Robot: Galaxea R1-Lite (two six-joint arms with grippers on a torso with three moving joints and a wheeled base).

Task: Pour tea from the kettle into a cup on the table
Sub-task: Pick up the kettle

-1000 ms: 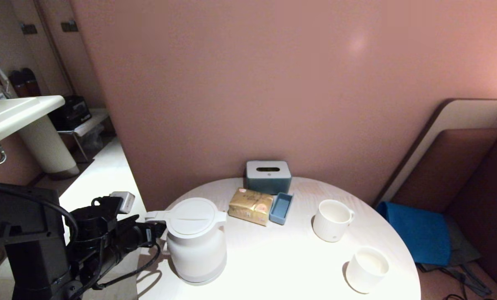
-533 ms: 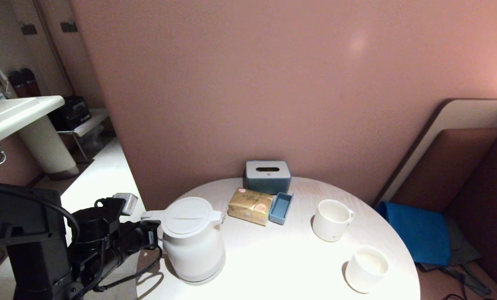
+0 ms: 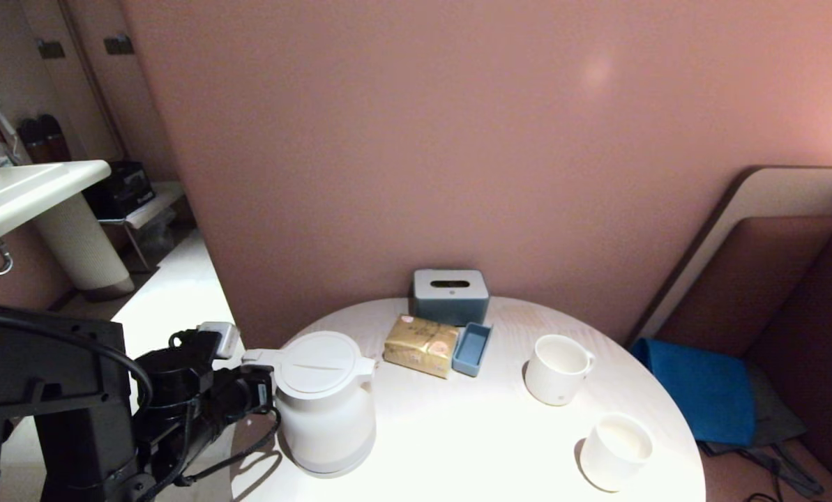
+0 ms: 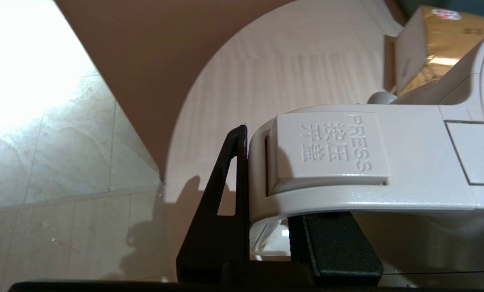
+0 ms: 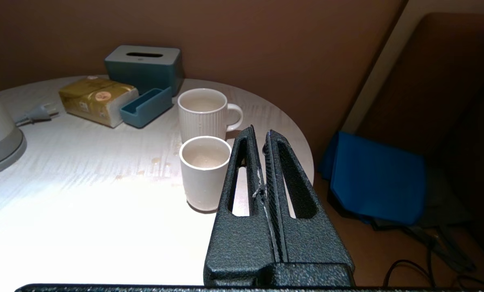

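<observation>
The big white kettle (image 3: pixel 325 408) stands upright at the left edge of the round table (image 3: pixel 471 432), lid shut. My left gripper (image 3: pixel 259 392) reaches in from the left and is shut on the kettle's loop handle (image 4: pixel 367 190), just below the PRESS button (image 4: pixel 331 146). One finger (image 4: pixel 225 202) lies outside the handle, the other inside the loop. The plain white cup (image 3: pixel 614 452) stands at the table's front right. My right gripper (image 5: pixel 258 132) hangs shut and empty beside the cup (image 5: pixel 205 174). The tea does not show.
A ribbed mug (image 3: pixel 558 369) stands behind the cup. At the back are a grey-blue tissue box (image 3: pixel 450 296), a gold packet (image 3: pixel 421 345) and a small blue tray (image 3: pixel 471 348). A power plug (image 5: pixel 37 113) lies near the kettle; droplets (image 5: pixel 156 162) dot the tabletop by the cup.
The left gripper's fingers have closed on the kettle's handle, and the kettle has shifted slightly to the left. The right gripper and the cups have stayed put.
</observation>
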